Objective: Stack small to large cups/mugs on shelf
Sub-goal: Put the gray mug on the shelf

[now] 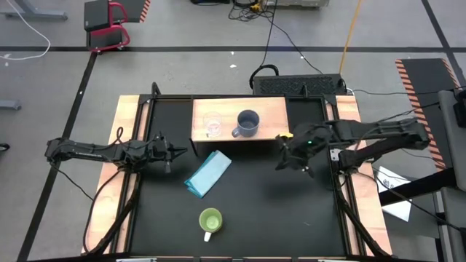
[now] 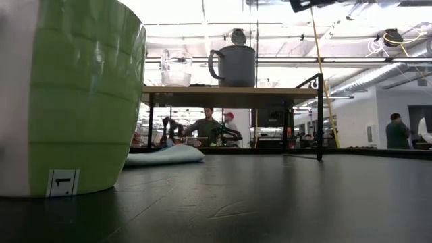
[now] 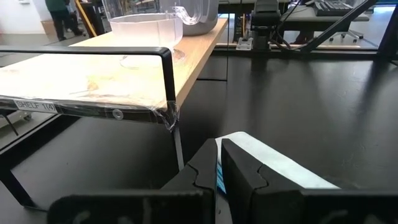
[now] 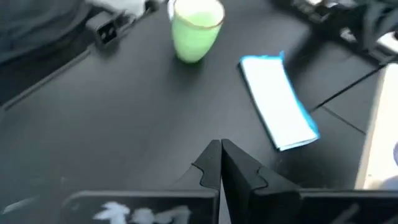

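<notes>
Lime-green mug [image 1: 210, 220] stands alone near the table's [image 1: 291, 218] front edge.

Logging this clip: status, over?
Left gripper and right gripper: jaws shut, empty. Glass cup, grey mug on shelf; green mug on table. Cloth between.

A: In the low view, the lime-green mug [image 2: 71, 94] runs off the left and top edges, so its rim and handle are cut away.

B: And the left wrist view?

A: The clear glass cup [image 3: 144, 22] loses its top at the edge. The grey-blue mug [image 3: 200, 14] behind it shows only its base.
</notes>
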### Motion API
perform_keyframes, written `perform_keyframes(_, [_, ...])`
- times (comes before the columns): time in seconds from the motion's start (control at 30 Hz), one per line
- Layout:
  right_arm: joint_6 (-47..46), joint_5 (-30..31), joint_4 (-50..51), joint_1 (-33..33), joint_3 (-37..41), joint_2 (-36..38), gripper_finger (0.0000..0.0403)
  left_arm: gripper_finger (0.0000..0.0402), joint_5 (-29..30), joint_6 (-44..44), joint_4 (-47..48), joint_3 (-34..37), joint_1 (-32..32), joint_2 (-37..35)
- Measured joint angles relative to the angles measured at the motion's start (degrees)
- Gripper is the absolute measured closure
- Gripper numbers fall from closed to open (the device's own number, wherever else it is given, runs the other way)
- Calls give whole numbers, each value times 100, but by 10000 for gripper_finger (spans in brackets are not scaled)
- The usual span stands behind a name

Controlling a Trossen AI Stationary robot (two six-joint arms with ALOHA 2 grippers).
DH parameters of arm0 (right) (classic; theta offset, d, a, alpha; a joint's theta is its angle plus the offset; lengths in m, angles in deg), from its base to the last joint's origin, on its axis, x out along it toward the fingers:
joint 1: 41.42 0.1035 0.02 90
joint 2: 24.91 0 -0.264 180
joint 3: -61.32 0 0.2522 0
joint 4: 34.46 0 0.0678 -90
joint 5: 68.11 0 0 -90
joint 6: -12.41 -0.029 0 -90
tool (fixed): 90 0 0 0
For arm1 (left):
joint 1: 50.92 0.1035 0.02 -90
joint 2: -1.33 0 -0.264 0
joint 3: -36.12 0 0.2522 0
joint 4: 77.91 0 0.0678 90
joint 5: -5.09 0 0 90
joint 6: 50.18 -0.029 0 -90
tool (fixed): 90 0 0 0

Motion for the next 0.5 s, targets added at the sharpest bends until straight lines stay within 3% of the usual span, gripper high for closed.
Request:
perform_keyframes(0.1, [-413,-102,-615,-24,521,428,403,376,0,18,-3,2,-2,1])
perform_keyframes(0.23, [-510,-1013,-922,-16,1021,793,403,376,0,48,-11,2,-2,0])
perform_keyframes(0.5, [-1020,-1181,-2084,-19,1889,1369,403,376,0,101,-13,2,-2,0])
